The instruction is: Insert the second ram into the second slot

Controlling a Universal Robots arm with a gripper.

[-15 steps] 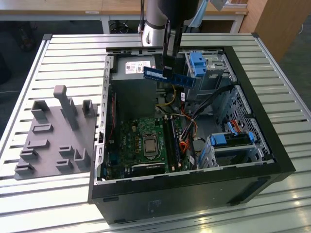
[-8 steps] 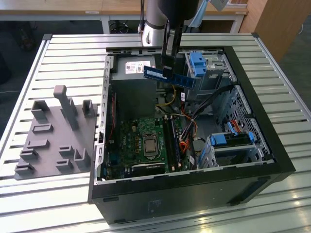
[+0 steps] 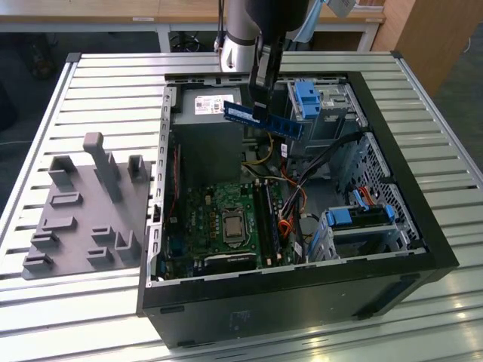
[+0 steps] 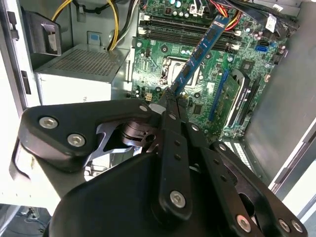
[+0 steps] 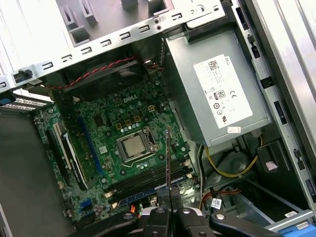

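In the exterior view the memory stick (image 3: 263, 118) hangs high above the motherboard (image 3: 219, 204) of the open computer case (image 3: 392, 219), with the hand (image 3: 260, 96) closed on it from above. It looks light, thin and stiff, yet easy to crack. I'd take it by its flat faces, clear of the contact edge.

In the second wrist view the hand (image 4: 168, 101) is clamped on the stick (image 4: 200, 52), which slants out over the motherboard (image 4: 158, 69).

In the first wrist view the stick (image 5: 168, 158) shows edge-on between the hand's (image 5: 169, 203) tips, above the motherboard (image 5: 108, 116) and not yet seated.
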